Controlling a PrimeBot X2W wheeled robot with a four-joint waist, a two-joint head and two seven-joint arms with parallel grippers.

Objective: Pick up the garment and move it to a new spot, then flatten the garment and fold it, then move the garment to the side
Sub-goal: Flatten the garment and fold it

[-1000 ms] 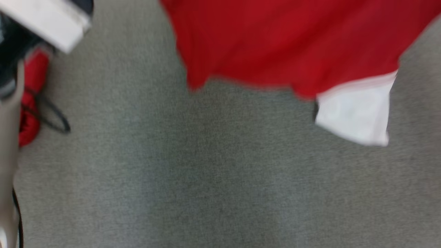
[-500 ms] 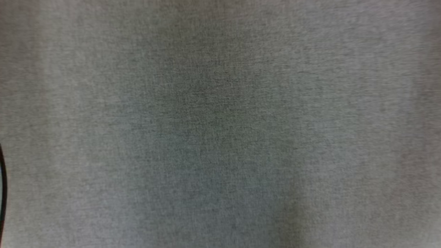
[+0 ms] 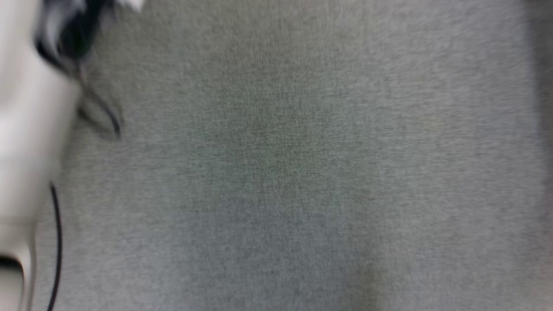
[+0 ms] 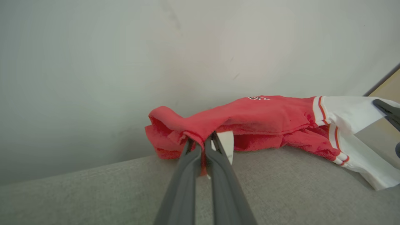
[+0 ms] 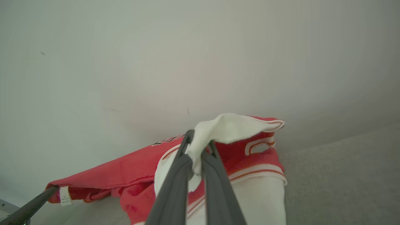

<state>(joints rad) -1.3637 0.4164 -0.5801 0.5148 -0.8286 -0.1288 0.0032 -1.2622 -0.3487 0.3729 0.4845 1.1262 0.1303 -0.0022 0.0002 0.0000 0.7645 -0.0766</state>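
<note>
The garment (image 4: 268, 115) is a red jersey with white sleeves, stretched between my two grippers just above the grey fabric surface (image 4: 297, 187). My left gripper (image 4: 201, 142) is shut on a red edge of it, beside a small white label. My right gripper (image 5: 198, 142) is shut on a white sleeve (image 5: 231, 126), and the red body (image 5: 125, 175) trails down to the left. A dark finger (image 4: 387, 111) of the right gripper shows at the right edge of the left wrist view. My pale left forearm (image 3: 26, 129) lies at the left edge of the blurred head view.
A plain pale wall (image 4: 125, 62) rises behind the grey surface. The head view looks down on grey fabric (image 3: 302, 172), with a thin black cable (image 3: 56, 246) at the lower left. A tan strip (image 4: 389, 90) shows at the far right of the left wrist view.
The head view has shifted: the red garment seen at its top a second ago has left it, and my left forearm has come back in at the left edge.
</note>
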